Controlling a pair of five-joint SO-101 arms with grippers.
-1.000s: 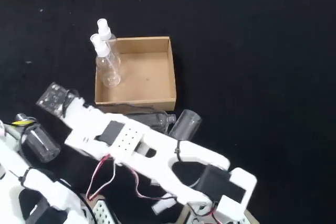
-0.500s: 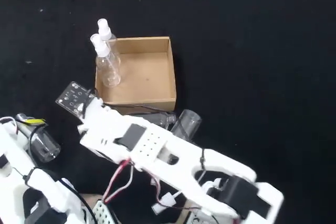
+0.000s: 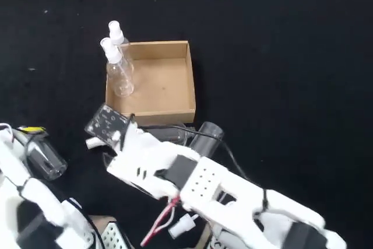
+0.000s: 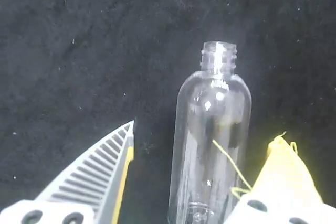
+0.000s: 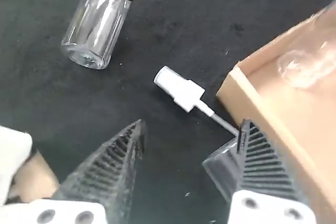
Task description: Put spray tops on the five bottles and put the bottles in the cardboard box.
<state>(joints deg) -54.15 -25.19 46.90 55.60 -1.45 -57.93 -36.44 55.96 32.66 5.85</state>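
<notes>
Black cloth covers the tabletop [image 3: 280,56]. At the left, my left gripper [image 4: 205,132] has its fingers spread astride an uncapped bottle [image 4: 212,103] lying flat. It looks like light, slick plastic that may roll, so I'd clamp it mid-body. Further right, the spray top [image 5: 179,90] lies just beside the cardboard box [image 3: 151,112], below my right gripper [image 5: 191,125], fingers spread. I'd pinch its white head and spare the thin tube.
</notes>
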